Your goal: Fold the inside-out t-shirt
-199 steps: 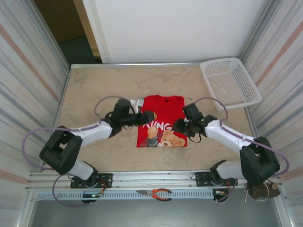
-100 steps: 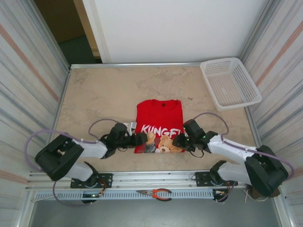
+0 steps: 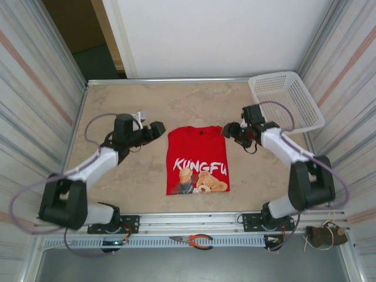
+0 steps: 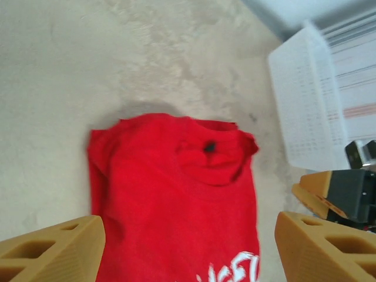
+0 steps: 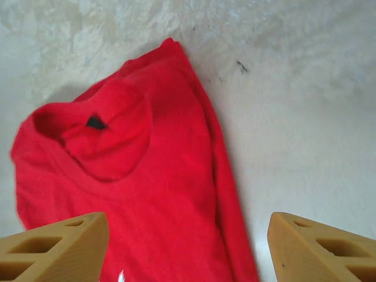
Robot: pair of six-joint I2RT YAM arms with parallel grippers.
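Observation:
The red t-shirt (image 3: 197, 160) lies flat in the middle of the table as a narrow rectangle, collar at the far end, teddy-bear graphic and white lettering facing up near the front. My left gripper (image 3: 157, 128) hovers open just left of the shirt's far left corner. Off the far right corner, my right gripper (image 3: 228, 130) is open too. The left wrist view shows the collar end of the shirt (image 4: 176, 188) lying between the spread tan fingers (image 4: 53, 249). From the right wrist the same collar end (image 5: 129, 182) appears between wide tan fingers (image 5: 320, 247). Neither gripper holds cloth.
A white plastic basket (image 3: 285, 103) stands at the far right corner, close behind the right arm. Low metal rails edge the table. Orange-handled pliers (image 3: 197, 239) lie on the front rail. Bare tabletop (image 3: 129, 106) spreads left and behind the shirt.
Both grippers let go of the shirt's near part and swung back to its far corners, now open. The shirt lies flat and longer toward the front, graphic fully showing.

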